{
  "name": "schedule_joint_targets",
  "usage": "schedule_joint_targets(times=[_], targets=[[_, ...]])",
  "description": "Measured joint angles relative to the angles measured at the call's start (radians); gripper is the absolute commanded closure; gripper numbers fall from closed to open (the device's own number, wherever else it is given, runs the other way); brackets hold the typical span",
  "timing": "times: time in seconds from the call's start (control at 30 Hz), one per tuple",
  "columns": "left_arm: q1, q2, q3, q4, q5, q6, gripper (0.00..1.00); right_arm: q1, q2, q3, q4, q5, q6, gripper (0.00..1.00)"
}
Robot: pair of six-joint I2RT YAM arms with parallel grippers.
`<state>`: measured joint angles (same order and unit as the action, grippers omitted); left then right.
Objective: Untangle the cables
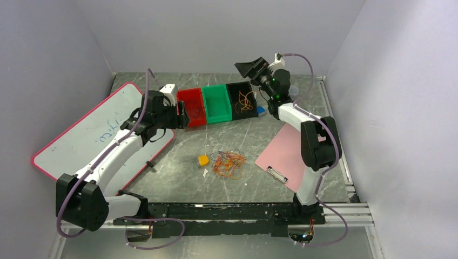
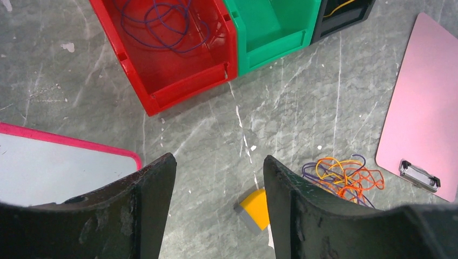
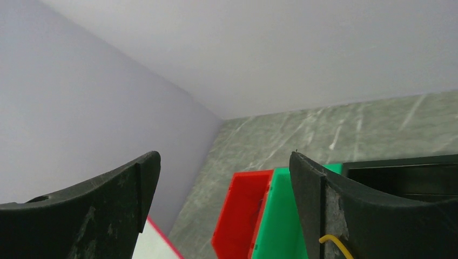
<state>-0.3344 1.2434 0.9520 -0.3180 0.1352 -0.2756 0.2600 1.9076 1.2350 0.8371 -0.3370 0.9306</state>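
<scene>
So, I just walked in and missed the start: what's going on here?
A tangle of thin orange, yellow and purple cables waits to be untangled mid-table, beside a small yellow block. Neither arm holds anything: the left gripper is open near the red plastic bin, which holds a loose purple cable; the right gripper is open, raised by the black bin with orange-yellow cable inside.

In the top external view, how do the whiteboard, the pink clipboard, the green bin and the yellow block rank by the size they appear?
Largest to smallest:
1. whiteboard, clearly the largest
2. pink clipboard
3. green bin
4. yellow block, by far the smallest
</scene>
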Motion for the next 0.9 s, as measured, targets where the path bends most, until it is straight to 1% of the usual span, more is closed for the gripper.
schedule_joint_targets(times=[0.1, 0.17, 0.27, 0.3, 0.33, 0.37, 0.5, 0.57, 0.63, 0.73, 0.9], targets=[[0.0, 0.0, 0.0, 0.0, 0.0, 0.0, 0.34, 0.018, -0.05, 0.053, -0.181, 0.075, -0.099, 0.07], [0.0, 0.0, 0.0, 0.0, 0.0, 0.0, 0.34, 0.024, -0.06, 0.087, -0.249, 0.088, -0.151, 0.07], [0.0, 0.0, 0.0, 0.0, 0.0, 0.0, 0.34, 0.027, -0.059, 0.12, -0.288, 0.004, -0.218, 0.08], [0.0, 0.0, 0.0, 0.0, 0.0, 0.0, 0.34, 0.027, -0.058, 0.125, -0.289, -0.041, -0.228, 0.09], [0.0, 0.0, 0.0, 0.0, 0.0, 0.0, 0.34, 0.027, -0.052, 0.132, -0.275, -0.117, -0.229, 0.1], [0.0, 0.0, 0.0, 0.0, 0.0, 0.0, 0.34, 0.027, -0.05, 0.133, -0.27, -0.135, -0.228, 0.11], [0.0, 0.0, 0.0, 0.0, 0.0, 0.0, 0.34, 0.027, 0.002, 0.145, -0.128, -0.338, -0.126, 0.14], [0.0, 0.0, 0.0, 0.0, 0.0, 0.0, 0.34, 0.029, 0.036, 0.149, -0.07, -0.428, -0.074, 0.13], [0.002, 0.0, 0.0, 0.0, 0.0, 0.0, 0.33, 0.03, 0.05, 0.144, -0.071, -0.473, -0.059, 0.13], [0.003, 0.0, 0.0, 0.0, 0.0, 0.0, 0.33, 0.031, 0.047, 0.138, -0.173, -0.48, -0.102, 0.13], [0.003, 0.0, 0.0, 0.0, 0.0, 0.0, 0.33, 0.05, 0.028, 0.138, -0.448, -0.389, -0.244, 0.13]])
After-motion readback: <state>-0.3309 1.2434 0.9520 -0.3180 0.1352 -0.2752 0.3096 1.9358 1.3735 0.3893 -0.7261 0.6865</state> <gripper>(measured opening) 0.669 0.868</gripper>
